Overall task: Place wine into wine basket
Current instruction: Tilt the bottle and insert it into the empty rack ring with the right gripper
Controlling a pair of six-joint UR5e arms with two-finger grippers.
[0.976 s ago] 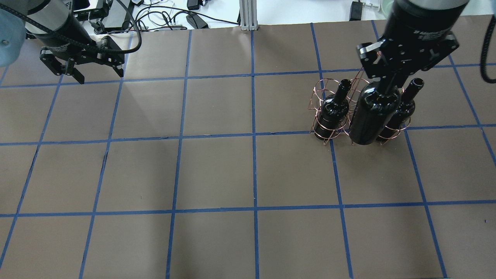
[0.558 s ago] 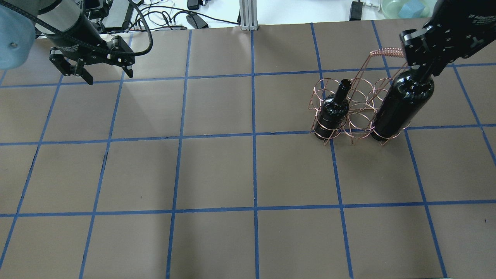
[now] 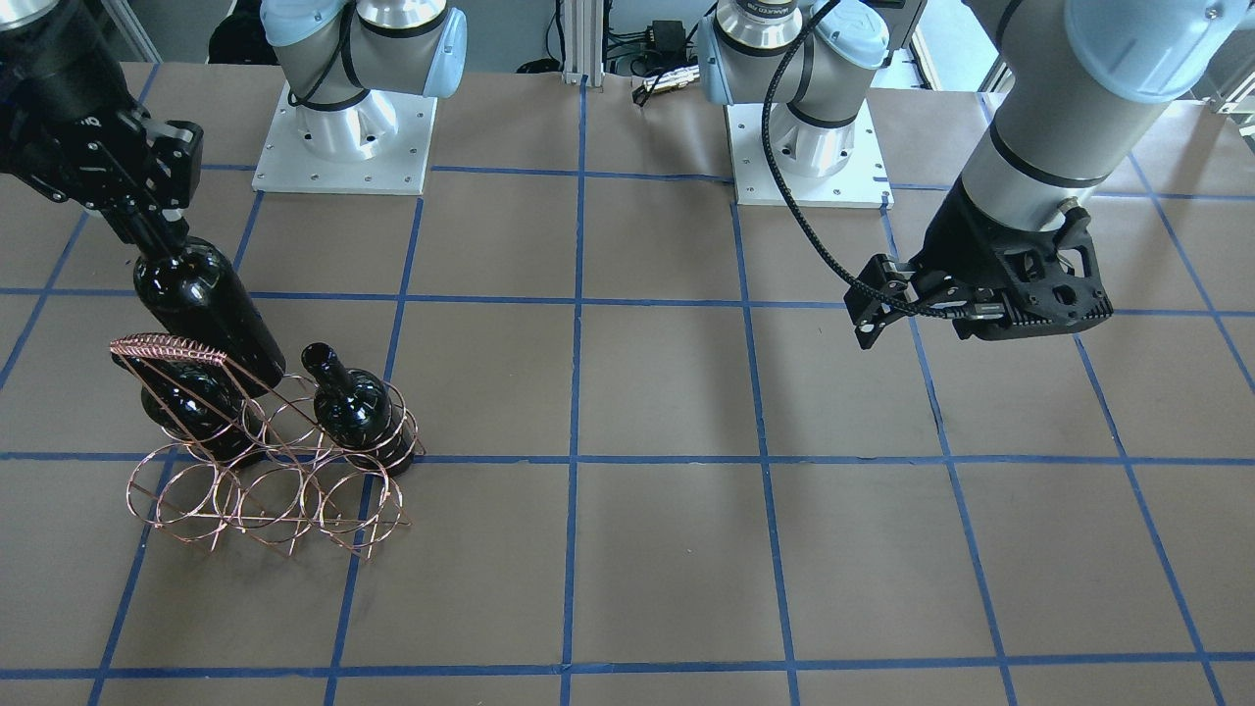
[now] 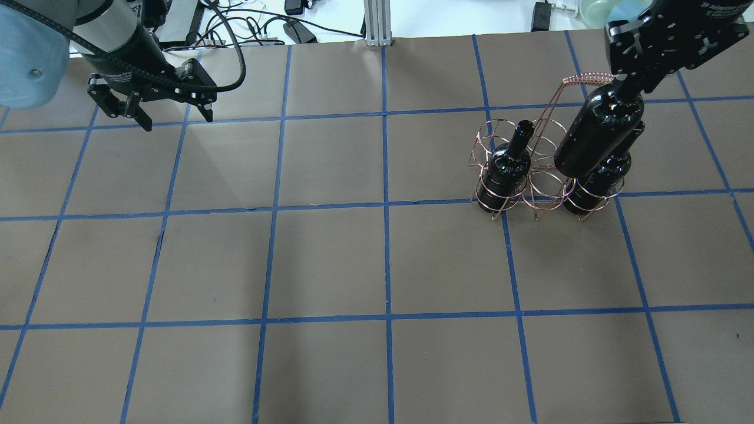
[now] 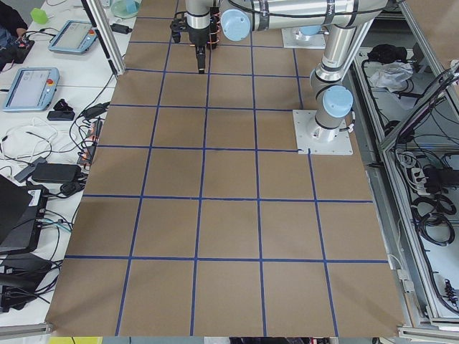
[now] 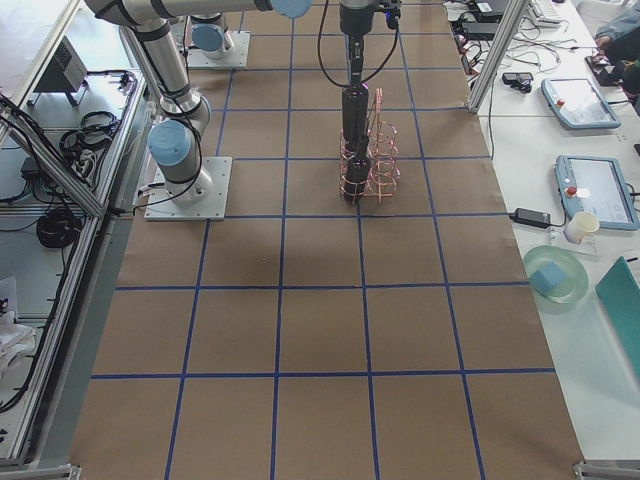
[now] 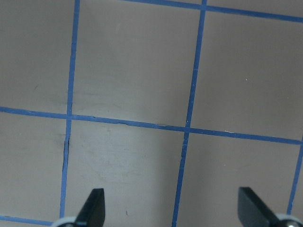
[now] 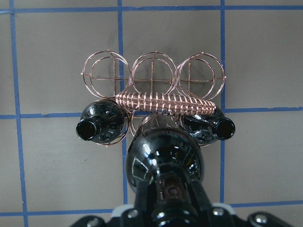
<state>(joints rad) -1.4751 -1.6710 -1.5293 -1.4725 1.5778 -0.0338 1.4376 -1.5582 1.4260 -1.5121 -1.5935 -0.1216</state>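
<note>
Wine (image 4: 598, 138): aloft, upright, base above vacant middle ring of wine basket (image 8: 165, 102), robot-side row; not yet seated. Seated bottle (image 4: 506, 168) and second seated bottle (image 8: 208, 125) fill end rings of that row; far row vacant. Left to do, by judgement: lower into ring, release. Right claw (image 4: 625, 88): clamped on wine's neck, pointing straight down. Left claw (image 7: 173, 208): spread wide, holding nothing, over bench (image 4: 330, 265), well apart from basket.

A glossy black wine bottle (image 4: 598, 138) is held by the neck above the copper wire basket (image 8: 165, 102); a second bottle (image 8: 102, 124) and a third bottle (image 8: 210, 127) are seated in one row's end rings.
</note>
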